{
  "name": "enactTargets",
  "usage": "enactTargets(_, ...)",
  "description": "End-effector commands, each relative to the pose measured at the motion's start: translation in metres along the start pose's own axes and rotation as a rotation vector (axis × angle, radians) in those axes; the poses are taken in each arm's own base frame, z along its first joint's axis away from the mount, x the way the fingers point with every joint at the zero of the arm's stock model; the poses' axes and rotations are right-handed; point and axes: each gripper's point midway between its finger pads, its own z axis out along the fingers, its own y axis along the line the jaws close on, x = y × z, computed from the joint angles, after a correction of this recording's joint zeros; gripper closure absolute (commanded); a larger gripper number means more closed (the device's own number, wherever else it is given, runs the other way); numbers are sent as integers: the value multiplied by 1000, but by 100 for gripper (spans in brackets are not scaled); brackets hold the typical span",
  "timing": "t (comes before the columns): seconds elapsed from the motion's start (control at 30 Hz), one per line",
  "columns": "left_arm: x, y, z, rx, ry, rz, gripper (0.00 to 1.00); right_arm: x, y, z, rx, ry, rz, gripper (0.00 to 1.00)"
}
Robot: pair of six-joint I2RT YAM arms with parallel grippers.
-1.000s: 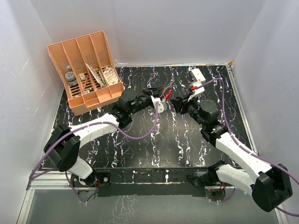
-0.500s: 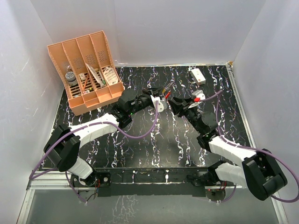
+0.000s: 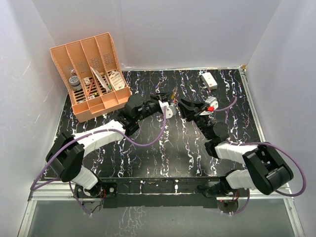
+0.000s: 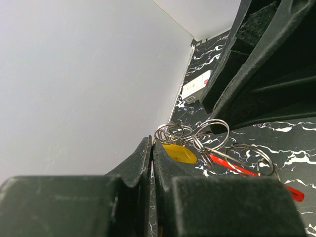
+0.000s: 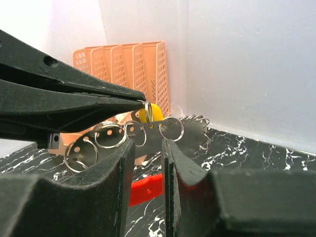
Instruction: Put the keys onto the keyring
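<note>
My left gripper (image 4: 151, 144) is shut, its tips pinching a wire ring beside the small yellow key head (image 4: 178, 153). From it hang silvery rings (image 4: 212, 129) and flat perforated keys (image 5: 101, 137). The red keyring (image 4: 237, 167) trails from that bunch down toward the table. My right gripper (image 5: 147, 148) faces the bunch from just below. A narrow gap shows between its fingers (image 5: 123, 163), and the red keyring (image 5: 145, 190) lies beyond that gap. In the top view both grippers, left (image 3: 170, 100) and right (image 3: 182, 105), meet at the table's middle back, partly hiding the bunch.
An orange file rack (image 3: 94, 74) with small items stands at the back left. A white rectangular box (image 3: 209, 79) lies at the back right. The white walls stand close behind the grippers. Purple cables loop over both arms.
My right arm has swung in toward the left gripper and its jaws have narrowed. The red keyring, visible from above before, is now mostly covered. The left arm has not moved.
</note>
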Motion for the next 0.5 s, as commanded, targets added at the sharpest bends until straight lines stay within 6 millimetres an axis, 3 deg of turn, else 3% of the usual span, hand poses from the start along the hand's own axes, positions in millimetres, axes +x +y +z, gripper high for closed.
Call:
enactTargets(0.0, -31, 31, -9, -86, -85, 21, 100, -38, 13, 7, -69, -165, -36, 72)
enactTargets(0.47, -31, 28, -11, -75, -87, 18, 100, -39, 13, 16, -86, -222, -61, 73)
